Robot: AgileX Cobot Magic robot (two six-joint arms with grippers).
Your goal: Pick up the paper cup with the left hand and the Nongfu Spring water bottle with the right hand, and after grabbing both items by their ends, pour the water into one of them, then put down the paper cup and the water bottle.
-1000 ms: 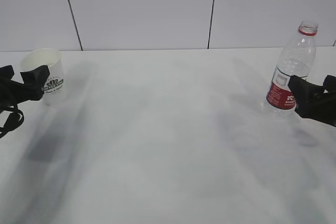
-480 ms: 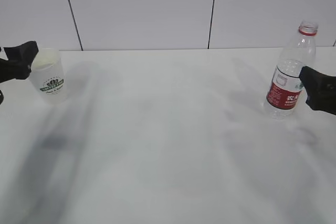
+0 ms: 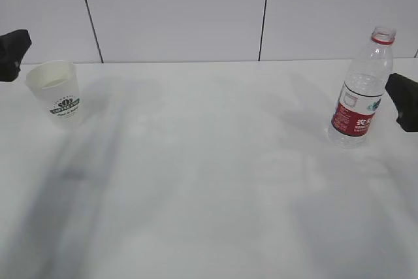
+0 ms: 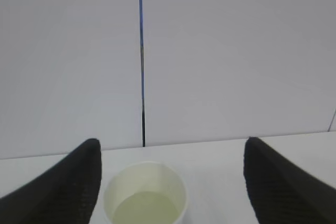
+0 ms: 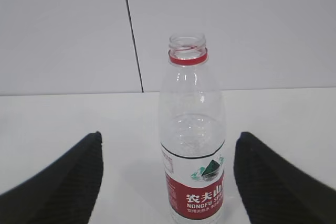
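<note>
The paper cup [image 3: 57, 91] stands upright at the table's far left, white with a dark green logo. In the left wrist view the paper cup [image 4: 145, 195] holds pale liquid and sits low between the fingers of my left gripper [image 4: 173, 141], which is open and touches nothing. Only a black tip of the left gripper [image 3: 13, 53] shows in the exterior view, up and left of the cup. The Nongfu Spring water bottle [image 3: 362, 93] stands uncapped at the far right. My right gripper [image 5: 169, 135] is open, with the bottle [image 5: 191, 140] ahead between its fingers, apart from both.
The white table [image 3: 209, 174] stretches bare between cup and bottle. A white panelled wall [image 3: 176, 11] with dark seams rises right behind the table's back edge.
Both grippers have drawn away outward: the left one up and to the left off the cup, the right one to the right off the bottle. Cup and bottle stay in place.
</note>
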